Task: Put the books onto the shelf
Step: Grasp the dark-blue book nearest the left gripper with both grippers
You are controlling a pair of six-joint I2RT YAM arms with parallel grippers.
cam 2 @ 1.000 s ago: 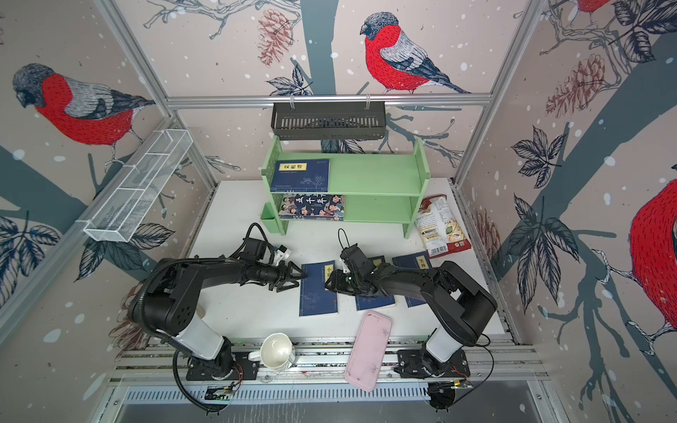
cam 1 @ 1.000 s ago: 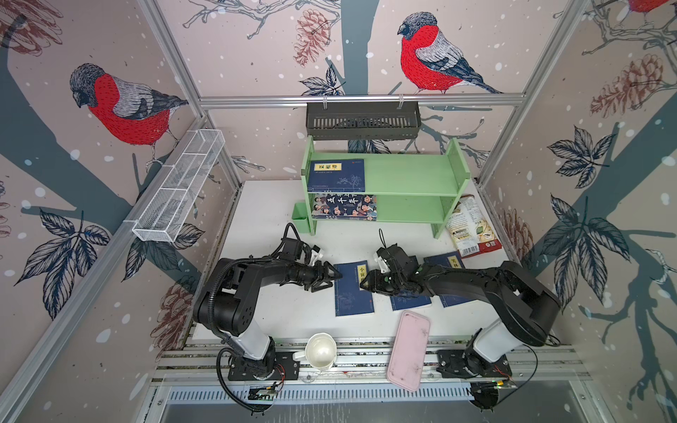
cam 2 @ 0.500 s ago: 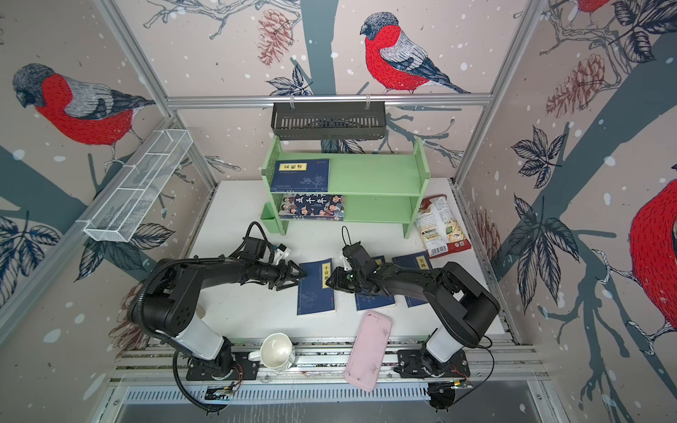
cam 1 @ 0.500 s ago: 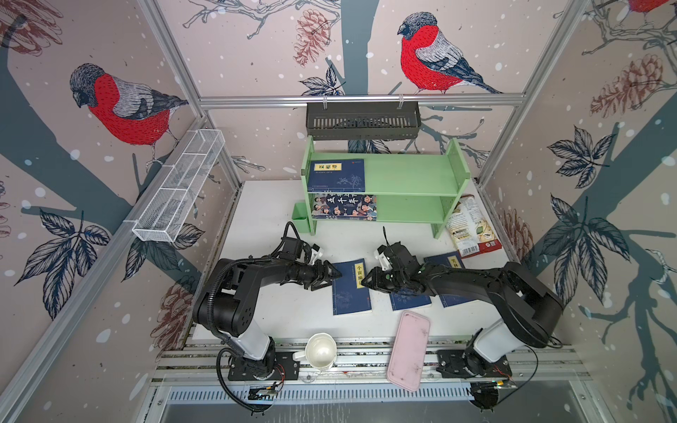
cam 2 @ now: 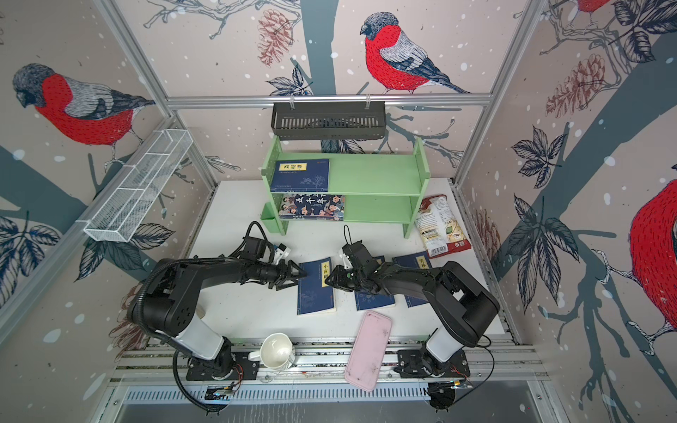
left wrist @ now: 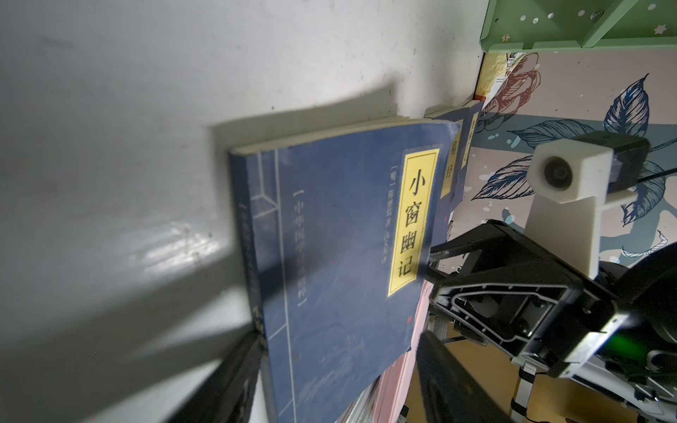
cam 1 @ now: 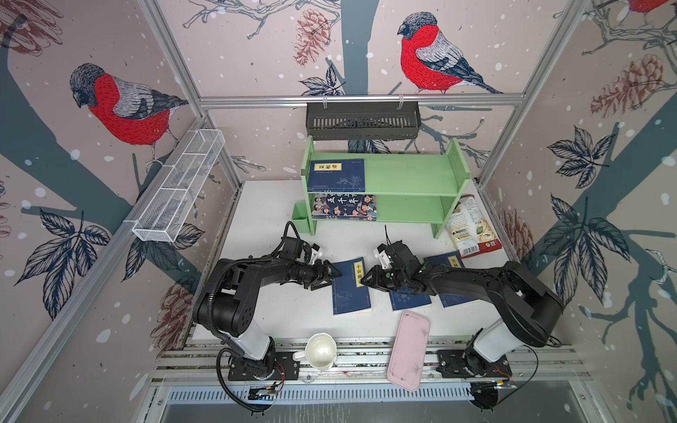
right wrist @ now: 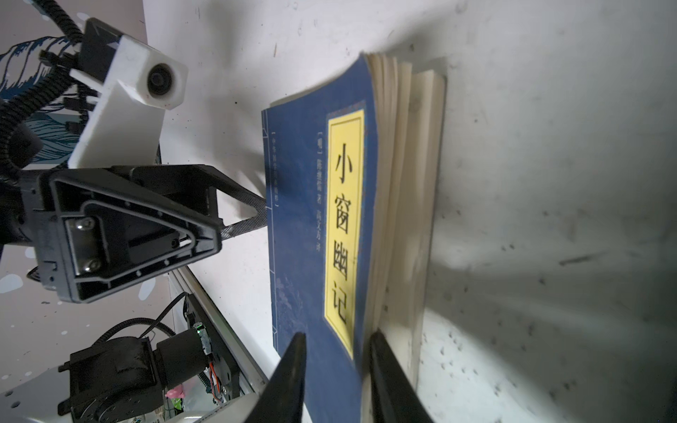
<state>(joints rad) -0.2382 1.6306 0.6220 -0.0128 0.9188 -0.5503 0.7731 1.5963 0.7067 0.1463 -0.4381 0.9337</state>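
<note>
On the white table (cam 1: 271, 219), in both top views, the nearest navy book (cam 1: 350, 293) lies between the two arms, well in front of the green shelf (cam 1: 410, 175). The left gripper (cam 1: 331, 274) meets its spine side and the right gripper (cam 1: 364, 280) its label side. Two other navy books (cam 1: 410, 301) lie under the right arm. A shelved navy book (cam 1: 336, 175) sits on the upper tier, the cartoon-cover book (cam 1: 344, 207) on the lower.

From the left wrist, the left fingers (left wrist: 234, 384) stand wide apart, the book (left wrist: 329, 263) showing between them.

From the right wrist, the right gripper (right wrist: 337, 351) is narrow, straddling the book's page edge, where the pages fan slightly
</note>
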